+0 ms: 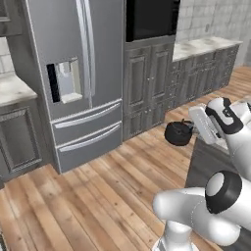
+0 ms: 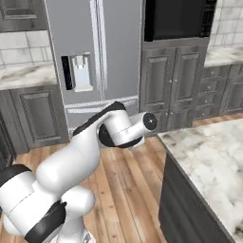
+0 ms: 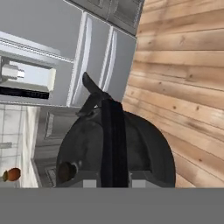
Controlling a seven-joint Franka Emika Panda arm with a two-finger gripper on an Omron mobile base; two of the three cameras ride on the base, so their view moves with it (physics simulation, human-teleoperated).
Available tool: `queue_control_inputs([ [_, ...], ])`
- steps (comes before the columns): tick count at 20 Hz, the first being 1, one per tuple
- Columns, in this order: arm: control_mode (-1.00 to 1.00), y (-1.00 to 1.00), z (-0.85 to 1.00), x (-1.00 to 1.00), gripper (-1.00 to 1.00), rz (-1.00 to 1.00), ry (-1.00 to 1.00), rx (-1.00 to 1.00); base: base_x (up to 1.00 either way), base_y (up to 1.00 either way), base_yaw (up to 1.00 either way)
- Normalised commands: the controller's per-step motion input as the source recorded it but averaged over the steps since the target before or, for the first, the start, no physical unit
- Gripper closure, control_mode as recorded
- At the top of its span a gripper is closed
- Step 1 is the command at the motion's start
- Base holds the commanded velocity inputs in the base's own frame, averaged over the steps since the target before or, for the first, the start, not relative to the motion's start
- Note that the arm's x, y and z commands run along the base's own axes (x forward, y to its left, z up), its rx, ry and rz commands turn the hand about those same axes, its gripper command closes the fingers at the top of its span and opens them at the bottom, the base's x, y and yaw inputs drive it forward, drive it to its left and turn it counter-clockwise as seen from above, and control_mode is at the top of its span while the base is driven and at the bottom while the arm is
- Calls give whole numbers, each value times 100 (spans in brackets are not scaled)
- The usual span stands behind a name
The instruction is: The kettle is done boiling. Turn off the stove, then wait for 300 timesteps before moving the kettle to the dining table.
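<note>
My jaws [image 3: 113,180] are pinching the thin arched handle of the small squat round black kettle [image 1: 178,133], which hangs in the air above the wooden plank floor [image 1: 98,196], right of centre in the left base view. In the hand view the kettle body [image 3: 131,153] sits bottom centre. White, grey-veined marble counter [image 2: 213,161] over dark cabinet fronts at lower right of the right base view. Grey steel fridge [image 1: 73,73] upper left.

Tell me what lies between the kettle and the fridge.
Only bare wooden floor lies between the kettle, held up by the gripper, and the fridge, as the left base view shows.
</note>
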Motion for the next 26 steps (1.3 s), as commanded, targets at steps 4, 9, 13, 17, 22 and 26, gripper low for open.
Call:
queue_control_inputs([
  [4, 100, 0, 0, 0, 100, 0, 0, 0, 55, 68, -46],
  [9, 100, 0, 0, 0, 100, 0, 0, 0, 52, 66, -47],
  [13, 100, 0, 0, 0, 100, 0, 0, 0, 51, 69, -47],
  [17, 100, 0, 0, 0, 100, 0, 0, 0, 48, 69, -47],
  [22, 100, 0, 0, 0, 100, 0, 0, 0, 49, 67, -47],
  [26, 100, 0, 0, 0, 100, 0, 0, 0, 54, 54, -47],
])
